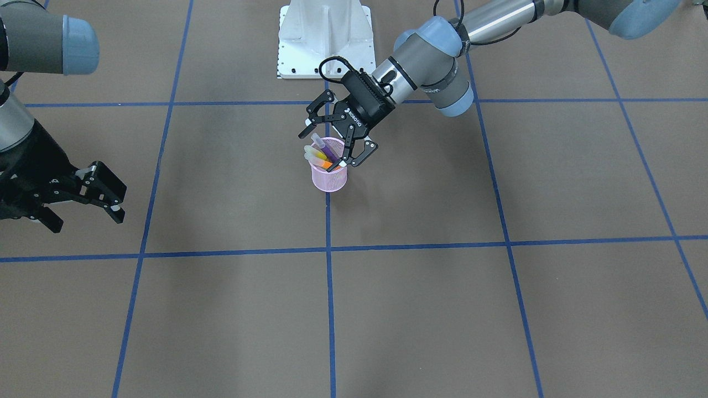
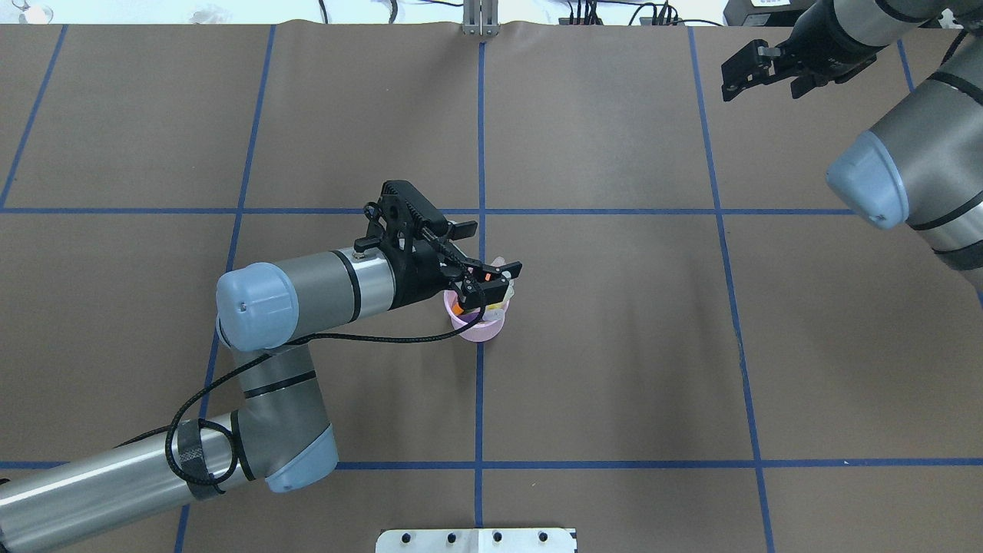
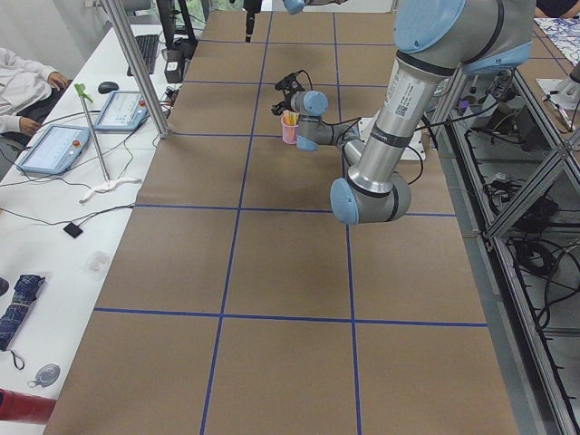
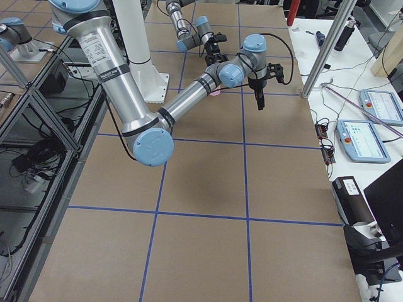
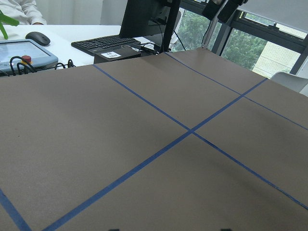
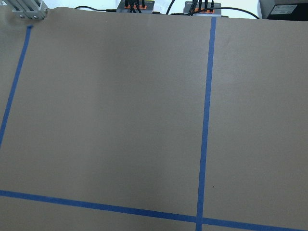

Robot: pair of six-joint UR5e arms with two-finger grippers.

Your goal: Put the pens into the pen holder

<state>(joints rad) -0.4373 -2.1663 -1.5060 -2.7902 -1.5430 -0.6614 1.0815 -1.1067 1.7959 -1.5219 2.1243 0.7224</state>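
The pink mesh pen holder [image 1: 329, 177] stands upright near the table's middle, on a blue tape line; it also shows in the overhead view [image 2: 478, 329] and the left side view [image 3: 290, 132]. Pens stand in it with pale caps up: a purple pen [image 1: 330, 148], a yellow pen [image 1: 316, 155] and an orange pen [image 1: 327, 164]. I cannot pick out the green pen. My left gripper [image 1: 330, 148] hangs open just above the cup, its jaws spread around the pen tops [image 2: 495, 253]. My right gripper [image 1: 88, 220] is open and empty, far off at the table's side [image 2: 760, 86].
The white robot base plate [image 1: 325, 38] lies behind the cup. Blue tape lines cross the brown table cover. Both wrist views show mostly table cover. Operator desks with control tablets [image 3: 54, 145] line the long edge opposite the base plate.
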